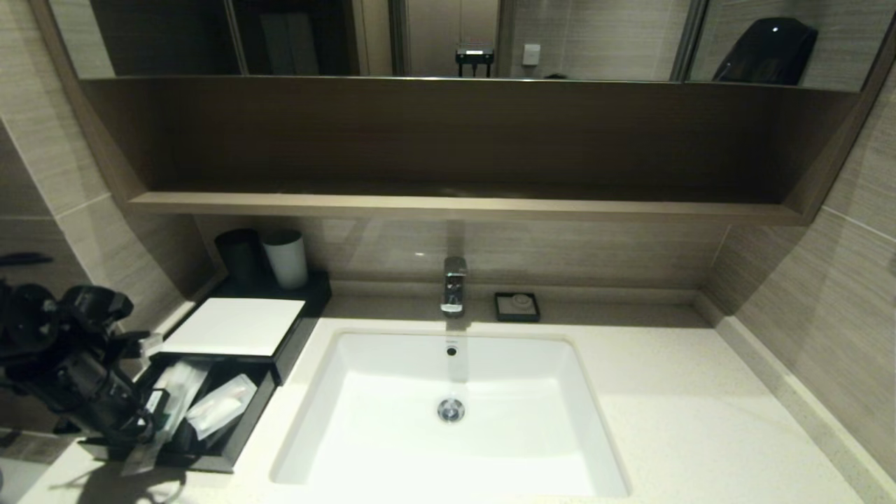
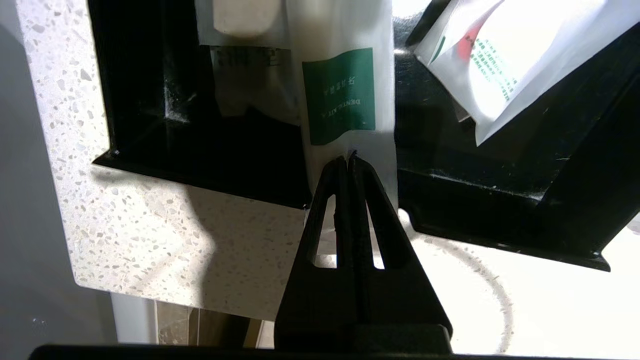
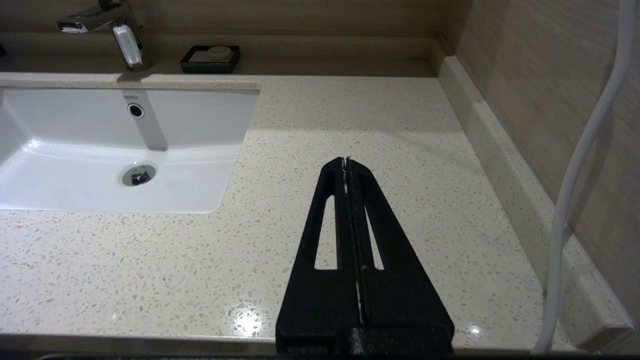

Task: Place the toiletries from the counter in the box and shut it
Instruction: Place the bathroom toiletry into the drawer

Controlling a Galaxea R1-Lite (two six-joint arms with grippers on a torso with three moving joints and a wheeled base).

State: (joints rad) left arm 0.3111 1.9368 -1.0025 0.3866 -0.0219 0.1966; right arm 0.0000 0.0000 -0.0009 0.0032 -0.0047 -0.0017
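The left pincer (image 1: 143,427) is at the far left of the head view, low over the front edge of the black drawer (image 1: 231,448) that is pulled out of the box (image 1: 234,325). Its two fingers are pressed tight together, and they pinch the near end of a long clear packet with a green label (image 2: 340,95). This packet sticks out over the front wall of the drawer, and the rest of it reaches into the drawer. In the left wrist view, another pale packet (image 2: 245,20) lies just beside it in the drawer. A white packet with small green print (image 2: 500,55) lies in the drawer too, leaning on the wall on the other side. The box has a flat white top and sits on the tabletop (image 1: 686,420), left of the white sink (image 1: 448,420). Behind the box stand a black cup (image 1: 240,255) and a white cup (image 1: 285,259), side by side. Farther right, the tap (image 1: 453,285) stands behind the sink, and a small black soap dish (image 1: 516,306) sits just to its right. The right pincer (image 3: 346,162) shows only in its own wrist view. It hangs over the bare tabletop right of the sink, fingers pressed together and holding nothing.
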